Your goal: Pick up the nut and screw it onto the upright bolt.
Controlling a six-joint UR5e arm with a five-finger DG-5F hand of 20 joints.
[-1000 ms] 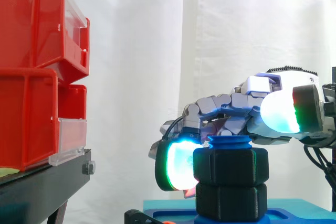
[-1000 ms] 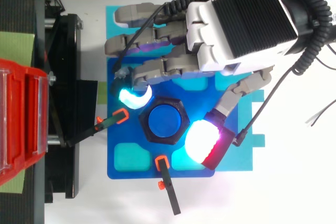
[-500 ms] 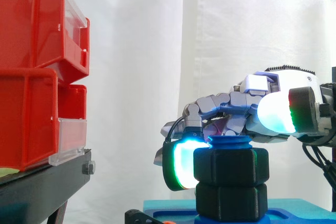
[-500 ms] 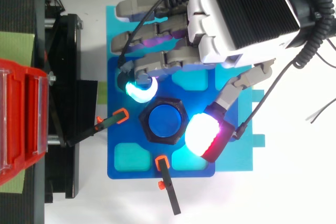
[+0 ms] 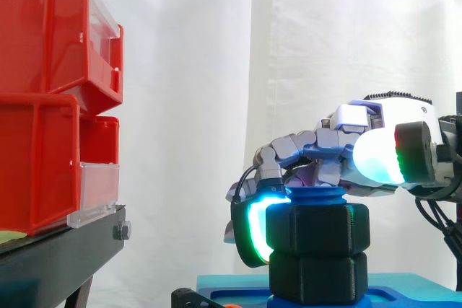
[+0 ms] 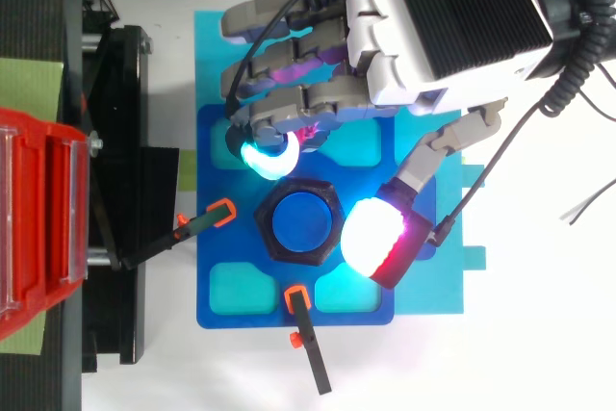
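Finds the nut (image 5: 317, 229), black and six-sided, at lower centre-right of the side view, seated on the upright blue bolt (image 5: 316, 195), whose rounded top stands just proud of it. Notes a second black hexagonal piece (image 5: 316, 275) directly beneath, touching the nut. Places this stack at the middle of the blue plate (image 6: 210, 238) in the top view, on a lighter cyan board (image 6: 207, 64).

Records the hand (image 6: 433, 26) entering from the upper right of the top view and from the right edge of the side view. Finds its fingers curled down round the nut: one cyan-green fingertip pad (image 5: 253, 232) just off the nut's upper-left corner in the top view, the white-and-red thumb pad (image 6: 371, 238) just beside the nut's right edge. Cannot tell whether the thumb pad touches; in the side view it appears above the nut's top.

Logs two black clamps with orange tips (image 6: 223, 211) at the plate's left and lower edges, near the nut but apart from it. Logs stacked red bins (image 5: 43, 106) on a black stand (image 5: 58, 250) at the left of the frame, well apart from the hand.
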